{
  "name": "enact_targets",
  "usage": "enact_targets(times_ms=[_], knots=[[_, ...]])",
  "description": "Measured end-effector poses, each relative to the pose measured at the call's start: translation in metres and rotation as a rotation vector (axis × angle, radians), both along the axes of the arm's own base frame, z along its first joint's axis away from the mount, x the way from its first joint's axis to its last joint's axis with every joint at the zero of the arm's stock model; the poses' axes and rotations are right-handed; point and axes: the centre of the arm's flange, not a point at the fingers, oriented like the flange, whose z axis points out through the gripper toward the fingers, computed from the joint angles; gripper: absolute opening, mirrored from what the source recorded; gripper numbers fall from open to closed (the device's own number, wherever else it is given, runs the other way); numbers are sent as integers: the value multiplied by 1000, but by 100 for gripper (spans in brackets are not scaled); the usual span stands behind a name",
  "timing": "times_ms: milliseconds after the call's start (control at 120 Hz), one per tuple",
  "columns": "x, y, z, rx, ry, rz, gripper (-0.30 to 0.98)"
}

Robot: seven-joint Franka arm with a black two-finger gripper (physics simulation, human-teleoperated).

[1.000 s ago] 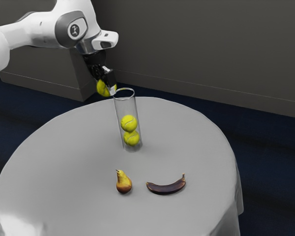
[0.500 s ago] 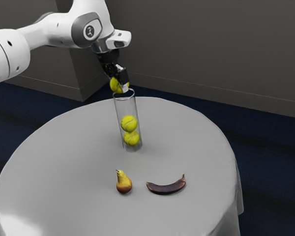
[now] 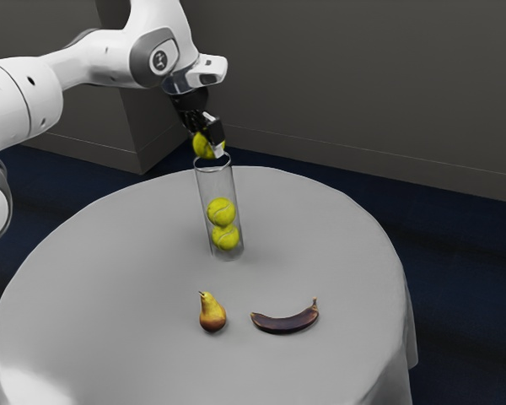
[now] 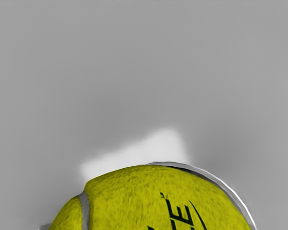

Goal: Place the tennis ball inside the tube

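Note:
In the exterior view my gripper (image 3: 211, 148) is shut on a yellow tennis ball (image 3: 204, 145), held just above the open rim of a clear upright tube (image 3: 215, 181). Inside the tube two more tennis balls are stacked, an upper ball (image 3: 221, 212) resting on a lower ball (image 3: 226, 237). In the wrist view the held tennis ball (image 4: 158, 201) is large at the lower edge, and the tube's rim (image 4: 224, 186) curves out from behind it. The ball hides most of the tube there.
A pear (image 3: 212, 313) and a dark banana (image 3: 285, 321) lie on the round grey table (image 3: 110, 278), on the near side of the tube. A grey wall (image 3: 363, 101) stands behind the table.
My gripper and the held ball have moved toward the exterior view's right, from beside the tube's rim to over it. The tube, its two balls and the fruit have stayed put.

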Motion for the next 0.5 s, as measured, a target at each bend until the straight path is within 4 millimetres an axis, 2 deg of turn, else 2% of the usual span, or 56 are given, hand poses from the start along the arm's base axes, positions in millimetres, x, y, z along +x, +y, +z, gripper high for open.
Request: enact_targets(times_ms=[175, 375, 433, 500], knots=[[-1, -6, 1, -4, -6, -8, 55], [-4, -5, 9, -4, -14, -9, 63], [-12, -7, 18, -6, -3, 0, 64], [-38, -14, 42, 5, 13, 14, 66]])
